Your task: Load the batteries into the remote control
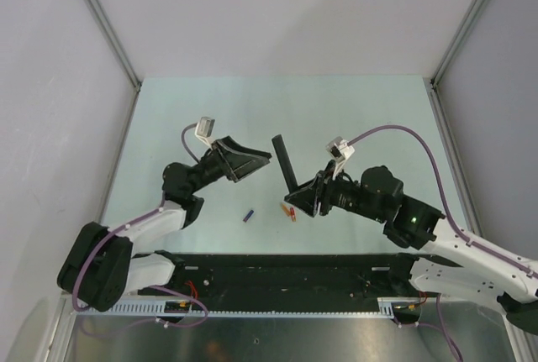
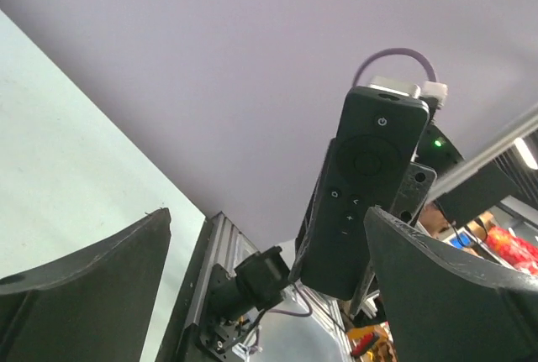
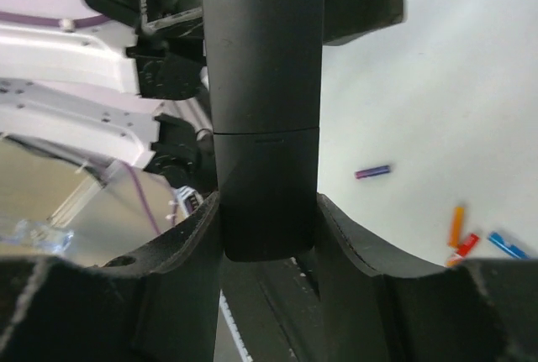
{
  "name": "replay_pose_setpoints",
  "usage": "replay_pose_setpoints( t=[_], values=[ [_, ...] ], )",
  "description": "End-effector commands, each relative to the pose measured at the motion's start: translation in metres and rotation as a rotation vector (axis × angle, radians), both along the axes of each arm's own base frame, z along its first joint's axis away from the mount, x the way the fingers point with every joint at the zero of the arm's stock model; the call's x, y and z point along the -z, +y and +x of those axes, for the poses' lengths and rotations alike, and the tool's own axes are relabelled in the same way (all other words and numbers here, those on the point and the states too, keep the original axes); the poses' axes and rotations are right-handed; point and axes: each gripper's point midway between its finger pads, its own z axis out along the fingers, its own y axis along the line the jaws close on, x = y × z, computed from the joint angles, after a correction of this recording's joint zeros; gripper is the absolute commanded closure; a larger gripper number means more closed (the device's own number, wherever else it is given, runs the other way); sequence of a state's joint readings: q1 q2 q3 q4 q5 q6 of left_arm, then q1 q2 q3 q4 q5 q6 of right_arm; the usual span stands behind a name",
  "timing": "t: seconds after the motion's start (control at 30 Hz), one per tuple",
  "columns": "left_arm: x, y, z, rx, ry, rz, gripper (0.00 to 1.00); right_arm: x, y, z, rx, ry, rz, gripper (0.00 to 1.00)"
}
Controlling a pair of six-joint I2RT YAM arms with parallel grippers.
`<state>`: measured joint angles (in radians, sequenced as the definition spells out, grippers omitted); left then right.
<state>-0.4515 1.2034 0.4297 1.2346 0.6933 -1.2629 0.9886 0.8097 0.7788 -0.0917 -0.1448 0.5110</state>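
The remote control (image 1: 282,163) is seen as a slim, matte black bar, raised off the table (image 1: 210,110) and gripped at its lower end by the right gripper (image 1: 297,200), whose fingers (image 3: 192,261) are closed against its two long edges. In the top view it is tilted, with its free end leaning toward the far side. Its button face is shown to the left wrist camera: a power button at the top, a round ring pad below it, then small round keys. Its back, seen from the right wrist, is smooth and crossed by one fine seam. The left gripper (image 1: 255,169) is held wide, with nothing between its fingers (image 2: 84,270), and is aimed at the remote with a clear gap left between them. The batteries (image 1: 288,210) are lying together on the table just beside the right gripper, on its near side. A blue cylinder (image 1: 249,215) is lying apart to their left, between the two arms. The black rail (image 1: 277,274) at the near edge is close in front of these pieces, while the grey walls (image 1: 50,60) are well apart from both grippers.
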Motion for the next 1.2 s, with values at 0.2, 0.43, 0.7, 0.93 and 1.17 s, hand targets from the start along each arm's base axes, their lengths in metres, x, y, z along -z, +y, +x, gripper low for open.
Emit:
replay_pose_setpoints(
  t=[0.2, 0.43, 0.7, 0.93, 1.17],
  values=[
    [0.006, 0.024, 0.016, -0.394, -0.035, 0.241, 0.0, 0.029, -0.048, 0.044, 0.442, -0.069, -0.387, 0.75],
    [0.036, 0.004, 0.009, -0.464, 0.063, 0.396, 0.0, 0.041, -0.029, 0.041, 0.449, -0.08, -0.432, 0.74],
    [0.052, -0.013, 0.015, -0.429, 0.107, 0.44, 0.01, 0.038, -0.005, 0.035, 0.406, -0.077, -0.414, 0.74],
    [0.04, -0.024, 0.015, -0.391, 0.092, 0.402, 0.06, 0.04, 0.001, 0.034, 0.395, -0.073, -0.411, 0.73],
    [0.029, -0.033, 0.011, -0.344, 0.086, 0.321, 0.27, 0.038, 0.006, 0.033, 0.378, -0.076, -0.399, 0.74]
  ],
)
